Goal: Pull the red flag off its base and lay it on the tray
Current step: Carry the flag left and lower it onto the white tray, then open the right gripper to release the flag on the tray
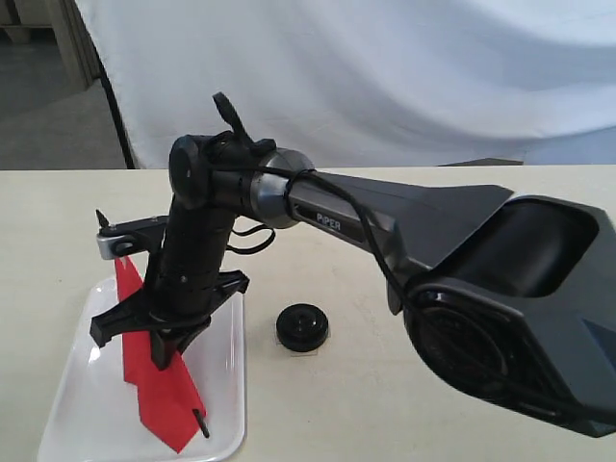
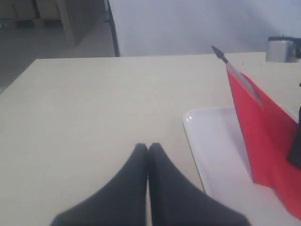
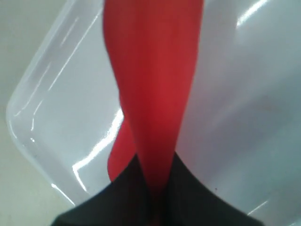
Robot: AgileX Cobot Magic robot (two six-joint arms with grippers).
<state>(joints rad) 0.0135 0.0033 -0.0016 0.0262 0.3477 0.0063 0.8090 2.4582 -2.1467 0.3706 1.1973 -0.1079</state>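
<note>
Bright, even light — white glare streaks on the tray (image 3: 56, 108); right wrist view blurred up close.

Right arm (image 1: 385, 226) stretched across middle, wrist bent down, right gripper (image 1: 166, 348) pinched on red flag (image 1: 162, 399). Left gripper (image 2: 148, 149) raised, its 2 fingers pressed together.
</note>
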